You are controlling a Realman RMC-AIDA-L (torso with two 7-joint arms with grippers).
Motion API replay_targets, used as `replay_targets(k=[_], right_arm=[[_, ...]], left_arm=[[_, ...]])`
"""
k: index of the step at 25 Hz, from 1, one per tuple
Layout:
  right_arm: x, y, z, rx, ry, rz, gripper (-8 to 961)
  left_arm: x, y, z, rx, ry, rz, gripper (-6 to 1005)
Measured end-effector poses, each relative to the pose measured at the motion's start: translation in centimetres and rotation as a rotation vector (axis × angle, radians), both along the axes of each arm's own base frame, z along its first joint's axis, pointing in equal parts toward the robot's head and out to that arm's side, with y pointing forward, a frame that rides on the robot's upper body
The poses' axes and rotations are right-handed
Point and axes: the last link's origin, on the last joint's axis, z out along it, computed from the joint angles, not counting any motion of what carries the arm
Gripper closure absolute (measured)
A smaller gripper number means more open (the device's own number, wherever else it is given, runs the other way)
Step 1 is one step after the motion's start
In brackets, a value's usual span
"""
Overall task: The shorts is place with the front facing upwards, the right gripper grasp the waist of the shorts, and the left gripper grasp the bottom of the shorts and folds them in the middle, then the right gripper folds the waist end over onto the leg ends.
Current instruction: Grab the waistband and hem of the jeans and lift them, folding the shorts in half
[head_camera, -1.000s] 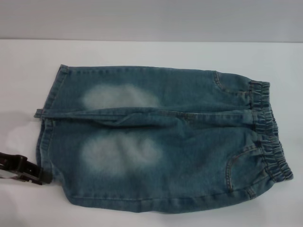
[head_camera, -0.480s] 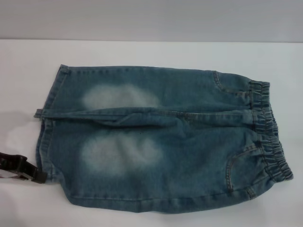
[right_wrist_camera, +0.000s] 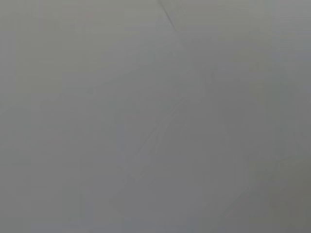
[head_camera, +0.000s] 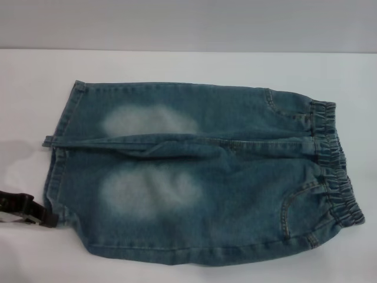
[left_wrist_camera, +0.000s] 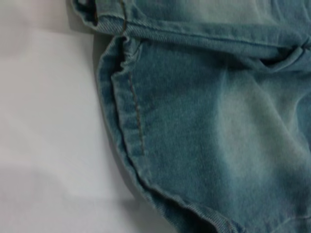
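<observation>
The blue denim shorts [head_camera: 206, 177] lie flat and front up on the white table [head_camera: 177, 65]. The elastic waist [head_camera: 333, 165] is at the right and the bottom hems [head_camera: 56, 171] are at the left. My left gripper [head_camera: 47, 220] is low at the left edge, closed on the near leg's hem and gripping it. In the left wrist view that stitched hem [left_wrist_camera: 129, 111] curves close below the camera, with table to its side. The right gripper is out of view, and its wrist view shows only plain grey.
Bare white table surrounds the shorts, widest behind them and to the left. A grey wall [head_camera: 188, 23] rises at the table's far edge. The shorts' near edge lies close to the table's front.
My left gripper has closed on the near leg's hem. The shorts have not moved.
</observation>
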Motion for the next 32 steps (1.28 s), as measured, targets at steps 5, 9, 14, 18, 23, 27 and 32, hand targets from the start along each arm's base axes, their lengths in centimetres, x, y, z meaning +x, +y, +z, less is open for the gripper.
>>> replay_targets(k=[5,9,14,18,23,27,32], right_arm=[[0.0,0.7,1.0,-0.042,0.054,0.077,339],[-0.8,2.0,2.4,-0.162,0.073,0.206,340],[-2.9,4.6,4.1,-0.504,0.046,0.393,342],[-5.5,6.0,5.4,-0.791,-0.028,0.522,343],[-8.3,6.5,6.7,-1.149,-0.164,0.574,345],[-9.4,6.2,7.1,-1.435,-0.316,0.515,346],[-10.0,6.2,6.9,-1.680,-0.458,0.423,348]], left_arm=[[0.0,0.1,0.1,0.031,-0.022,0.011,978],[0.1,0.2,0.3,0.056,-0.046,0.022,978],[0.0,0.4,1.1,0.089,-0.060,0.031,977],[0.2,0.6,1.8,0.124,-0.091,0.035,977],[0.5,0.8,2.1,0.154,-0.123,0.034,977],[0.8,1.0,2.2,0.163,-0.138,0.028,977],[1.3,1.4,2.0,0.161,-0.146,0.021,976]])
